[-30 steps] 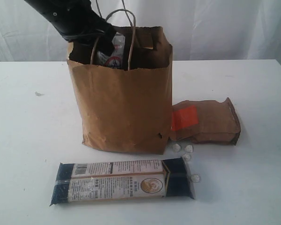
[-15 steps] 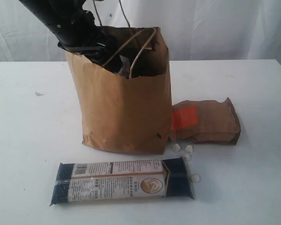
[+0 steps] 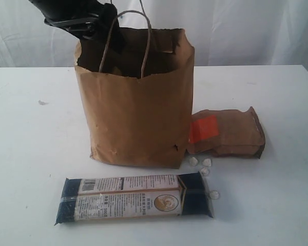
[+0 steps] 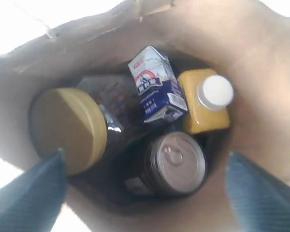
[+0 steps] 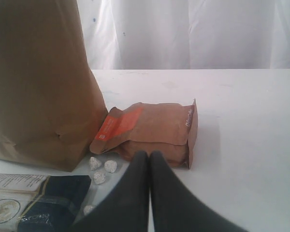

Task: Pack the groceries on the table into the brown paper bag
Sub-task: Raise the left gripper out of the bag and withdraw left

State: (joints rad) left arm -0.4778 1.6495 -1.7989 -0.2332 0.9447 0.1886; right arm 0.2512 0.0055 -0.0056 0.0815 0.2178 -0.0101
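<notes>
The brown paper bag (image 3: 136,113) stands upright in the middle of the table (image 3: 31,154). My left arm (image 3: 74,15) hangs over the bag's left rim. My left gripper (image 4: 147,193) is open above the mouth with nothing between its blue fingers (image 4: 34,193). Inside lie a gold-lidded jar (image 4: 67,128), a blue-white carton (image 4: 157,84), a yellow bottle with a white cap (image 4: 205,104) and a metal-lidded can (image 4: 179,162). The noodle pack (image 3: 136,199) lies in front of the bag. The orange-labelled pouch (image 3: 226,133) lies to its right. My right gripper (image 5: 150,154) is shut and empty, held above the table well short of the pouch (image 5: 150,128).
Several small wrapped candies (image 3: 200,163) lie between the bag's right corner, the pouch and the noodle pack's end, with one (image 3: 214,194) by the pack. The bag's cord handles (image 3: 143,36) stand up beside my left arm. A white curtain hangs behind the table.
My left gripper went down into the bag with a white-labelled item, opened, and has risen back above the rim without it. The bag has straightened. The right gripper has not moved.
</notes>
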